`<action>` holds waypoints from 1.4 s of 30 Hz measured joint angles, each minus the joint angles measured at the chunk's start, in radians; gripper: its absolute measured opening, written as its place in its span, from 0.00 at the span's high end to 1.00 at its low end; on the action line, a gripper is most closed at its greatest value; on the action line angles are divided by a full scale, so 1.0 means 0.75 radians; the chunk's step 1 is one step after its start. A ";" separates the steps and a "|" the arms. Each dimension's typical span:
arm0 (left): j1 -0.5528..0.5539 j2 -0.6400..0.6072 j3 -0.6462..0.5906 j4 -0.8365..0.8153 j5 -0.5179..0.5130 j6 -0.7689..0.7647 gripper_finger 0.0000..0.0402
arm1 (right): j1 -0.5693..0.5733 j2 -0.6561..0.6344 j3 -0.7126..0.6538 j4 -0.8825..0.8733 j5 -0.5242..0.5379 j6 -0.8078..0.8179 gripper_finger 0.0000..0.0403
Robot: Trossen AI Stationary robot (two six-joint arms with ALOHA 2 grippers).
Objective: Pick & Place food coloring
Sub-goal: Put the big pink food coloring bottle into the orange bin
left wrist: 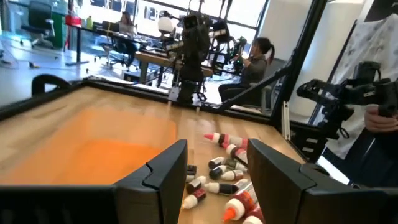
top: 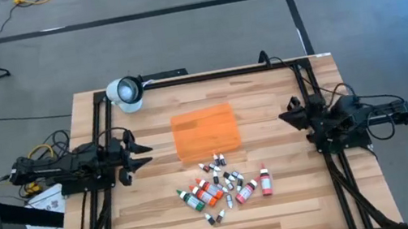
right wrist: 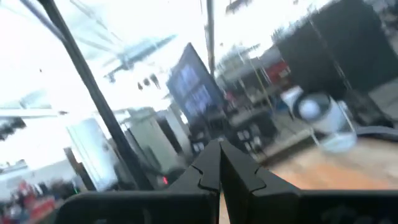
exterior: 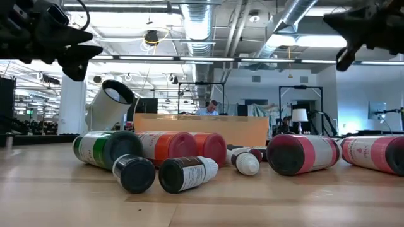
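The food coloring point(top: 222, 186) is a loose cluster of small bottles lying on their sides on the wooden table, near its front middle. There are red, orange and green ones with white caps and several tiny dark vials point(exterior: 183, 171) with white caps. My left gripper point(top: 144, 150) hovers open at the table's left side, pointing level toward the bottles point(left wrist: 227, 167), well short of them. At the table's right side my right gripper point(top: 282, 116) hovers shut, tipped slightly upward point(right wrist: 219, 168). Neither gripper holds anything.
A flat orange tray point(top: 204, 131) lies just behind the bottles at the table's middle. A white round device point(top: 125, 92) stands at the far left corner. Black frame rails point(top: 206, 75) run along the table's far, left and right sides. People sit beyond the table point(left wrist: 255, 59).
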 joint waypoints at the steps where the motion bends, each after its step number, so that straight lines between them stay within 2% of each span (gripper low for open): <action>1: 0.000 0.000 0.000 -0.005 -0.001 -0.019 0.60 | 0.000 0.000 0.000 0.026 0.018 -0.008 1.00; 3: 0.000 0.000 0.000 -0.008 -0.005 -0.070 0.60 | 0.000 0.000 0.000 0.081 0.060 0.020 1.00; 10: 0.000 0.000 0.000 -0.013 -0.003 -0.072 0.60 | 0.000 0.000 0.002 0.280 0.102 0.429 1.00; 15: 0.000 -0.001 0.000 0.004 -0.027 0.004 0.60 | 0.000 0.001 0.002 0.297 0.138 0.470 1.00; 22: 0.000 0.000 0.000 -0.002 -0.038 0.076 0.60 | 0.000 0.034 0.002 0.209 0.165 0.091 1.00; 27: 0.000 0.000 0.000 0.003 -0.013 0.073 0.60 | 0.012 0.122 0.002 0.199 0.127 -0.014 1.00; 32: -0.001 0.000 0.000 0.003 -0.032 0.078 0.60 | -0.012 0.247 0.020 0.324 0.126 -0.015 1.00; 36: -0.001 0.000 0.000 0.003 -0.124 0.050 0.60 | -0.036 0.344 0.137 0.465 0.111 -0.114 1.00; 39: 0.000 0.000 0.000 0.003 -0.153 -0.003 0.60 | -0.033 0.433 0.273 0.444 0.038 -0.228 0.99; 42: 0.000 0.000 0.000 0.002 -0.153 -0.013 0.60 | -0.021 0.569 0.437 0.372 -0.023 -0.249 0.94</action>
